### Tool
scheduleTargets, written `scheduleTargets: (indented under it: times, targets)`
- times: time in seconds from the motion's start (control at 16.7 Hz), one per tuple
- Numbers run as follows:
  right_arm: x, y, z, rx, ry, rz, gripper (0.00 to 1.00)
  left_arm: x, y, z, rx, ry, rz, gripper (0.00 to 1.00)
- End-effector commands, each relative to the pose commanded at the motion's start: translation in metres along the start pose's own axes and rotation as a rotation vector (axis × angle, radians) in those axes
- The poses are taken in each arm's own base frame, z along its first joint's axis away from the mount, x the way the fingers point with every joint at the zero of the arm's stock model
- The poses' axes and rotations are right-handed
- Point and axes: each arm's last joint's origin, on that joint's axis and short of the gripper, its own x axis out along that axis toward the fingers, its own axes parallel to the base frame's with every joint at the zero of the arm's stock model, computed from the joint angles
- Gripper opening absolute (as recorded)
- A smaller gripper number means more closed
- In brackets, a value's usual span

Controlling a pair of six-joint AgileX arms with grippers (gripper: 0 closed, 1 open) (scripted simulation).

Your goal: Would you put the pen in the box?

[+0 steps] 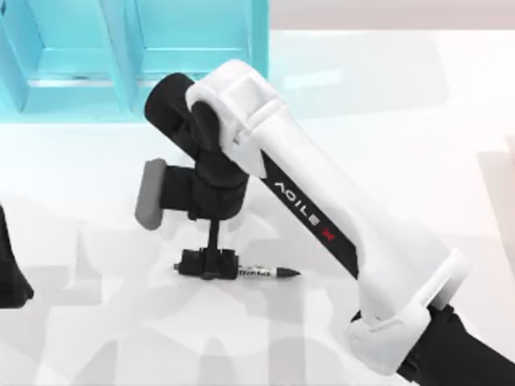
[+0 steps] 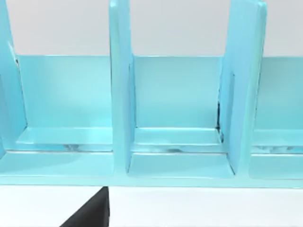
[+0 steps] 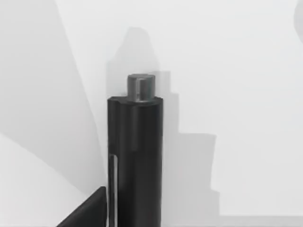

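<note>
The right arm (image 1: 322,201), lettered "AGILE X", has its gripper (image 1: 211,264) closed on the pen's (image 1: 261,273) black half mid-table (image 1: 418,121); the pen's print is unreadable. The left arm (image 1: 12,273) sits at the table's left edge, its claw's state hidden; the blue box (image 1: 193,48) stands at the far edge.

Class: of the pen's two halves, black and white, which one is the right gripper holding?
The black half: the right gripper straddles it, while the pen's white printed half juts free.

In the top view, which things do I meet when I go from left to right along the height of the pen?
Left arm at the table's left edge → right gripper on the pen's black half → pen → right arm.
</note>
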Motion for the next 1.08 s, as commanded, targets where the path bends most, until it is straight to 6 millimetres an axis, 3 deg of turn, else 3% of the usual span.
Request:
scheduleTargets:
  times: [0.3,1.08]
  targets:
    - [0.0028,0.0006,-0.0007,0.0,0.0,0.0,1.0,0.0,0.0,0.0,0.0,0.0,0.0,1.0]
    - [0.0028,0.0006,-0.0007,0.0,0.0,0.0,0.02,0.0,0.0,0.0,0.0,0.0,0.0,1.0]
